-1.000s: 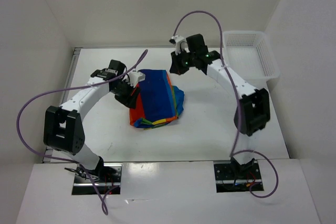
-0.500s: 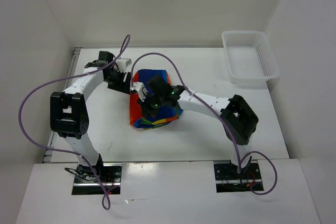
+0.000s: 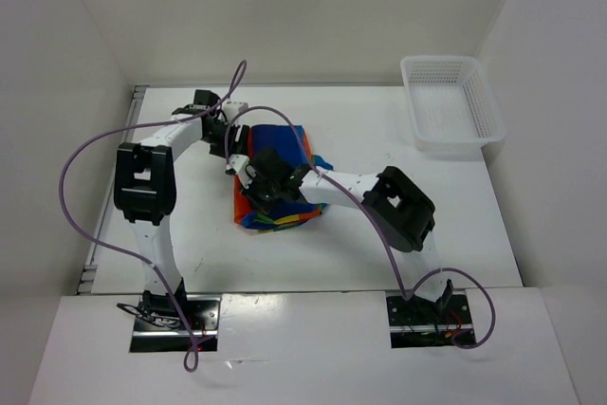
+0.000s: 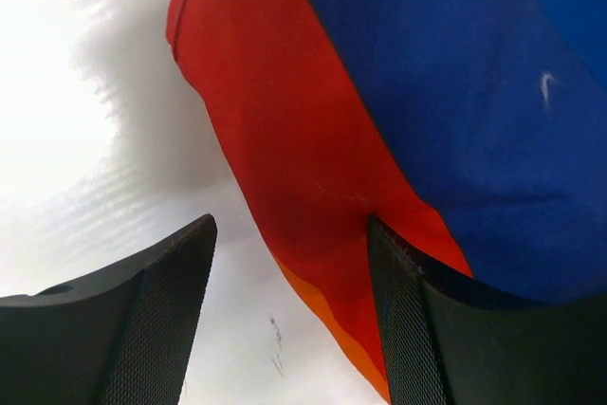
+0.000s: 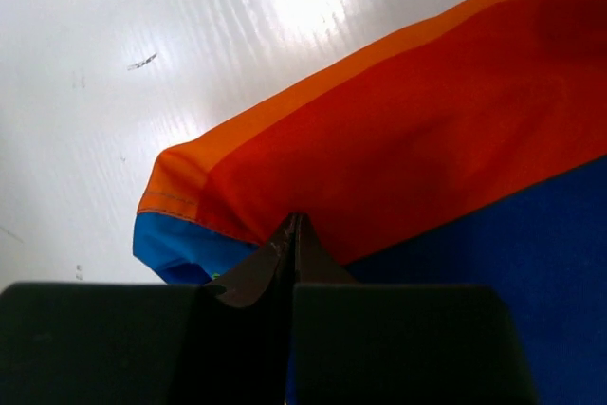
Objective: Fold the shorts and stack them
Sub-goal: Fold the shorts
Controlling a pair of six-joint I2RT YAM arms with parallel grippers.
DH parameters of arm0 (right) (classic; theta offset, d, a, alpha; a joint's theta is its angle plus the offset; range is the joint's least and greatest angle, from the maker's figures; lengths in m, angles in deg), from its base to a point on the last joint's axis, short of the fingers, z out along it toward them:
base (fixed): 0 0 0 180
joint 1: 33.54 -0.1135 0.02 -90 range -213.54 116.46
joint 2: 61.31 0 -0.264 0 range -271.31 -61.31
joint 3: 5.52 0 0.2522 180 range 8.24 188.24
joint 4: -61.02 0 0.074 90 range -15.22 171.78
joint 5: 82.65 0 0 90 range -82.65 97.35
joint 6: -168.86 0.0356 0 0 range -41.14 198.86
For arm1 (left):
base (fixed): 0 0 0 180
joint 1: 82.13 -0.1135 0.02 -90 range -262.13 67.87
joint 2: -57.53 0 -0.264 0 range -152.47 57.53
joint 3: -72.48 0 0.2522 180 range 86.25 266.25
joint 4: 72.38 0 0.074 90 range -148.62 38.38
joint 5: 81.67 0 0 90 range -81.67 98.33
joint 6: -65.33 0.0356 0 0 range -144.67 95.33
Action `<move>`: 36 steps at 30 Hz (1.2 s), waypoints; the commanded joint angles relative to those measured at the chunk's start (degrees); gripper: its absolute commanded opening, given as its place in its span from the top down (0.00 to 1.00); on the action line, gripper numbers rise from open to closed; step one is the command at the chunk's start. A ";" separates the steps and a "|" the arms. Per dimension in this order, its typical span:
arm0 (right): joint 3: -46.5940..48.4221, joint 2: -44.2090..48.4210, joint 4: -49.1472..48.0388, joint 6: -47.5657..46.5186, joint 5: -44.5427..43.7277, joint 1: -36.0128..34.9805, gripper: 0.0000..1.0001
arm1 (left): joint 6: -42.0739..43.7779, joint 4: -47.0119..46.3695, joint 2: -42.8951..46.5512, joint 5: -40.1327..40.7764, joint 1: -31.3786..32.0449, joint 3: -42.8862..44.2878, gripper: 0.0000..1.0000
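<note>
No lettering to call out here: not a word, number or logo can be read on the shorts [image 3: 287, 139] at centre frame, on the basket [image 3: 446, 106] at upper right, or in either wrist view.

The shorts [image 3: 289, 142] are soft, matt cloth that creases easily and shows a stitched hem in the right wrist view. They lie on a smooth white desk [image 3: 379, 225] whose glossy top throws back bright glare and bears a few fine dark scuffs. The left claw [image 4: 290, 227] has matt black pads [image 4: 166, 320] with a fine cross-hatched grain, the right claw [image 5: 292, 234] looks smooth matt black, and the basket [image 3: 453, 144] is white plastic mesh.
</note>
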 commanded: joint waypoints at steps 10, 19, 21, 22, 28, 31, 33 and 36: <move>-3.05 1.05 -0.75 -8.21 5.03 -4.92 1.00 | -3.76 -1.29 -7.74 4.11 2.28 8.25 0.28; -3.08 -2.54 -6.46 -3.72 3.28 -7.04 1.00 | -3.76 -1.29 -7.76 4.11 2.80 8.25 0.28; -0.80 -2.55 -5.07 -5.12 3.27 -7.04 1.00 | -3.76 -1.82 -6.35 4.11 2.80 6.77 0.27; -0.09 -1.59 -4.19 -5.82 3.27 -7.04 1.00 | -3.76 -1.82 -4.95 4.11 2.80 6.76 0.25; 5.89 7.53 4.68 -7.07 7.05 -7.04 1.00 | -1.92 -1.82 3.39 -0.01 2.80 4.83 0.12; 7.92 11.33 7.41 -4.35 8.28 -5.91 1.00 | -1.39 -1.29 7.01 -1.52 2.80 4.83 0.10; 8.53 14.32 7.95 -1.02 8.90 -3.97 1.00 | -1.39 -0.07 9.11 -2.31 2.80 5.44 0.09; 6.00 16.08 9.71 3.12 6.71 1.82 1.00 | -1.39 1.42 11.40 -2.31 2.80 6.05 0.08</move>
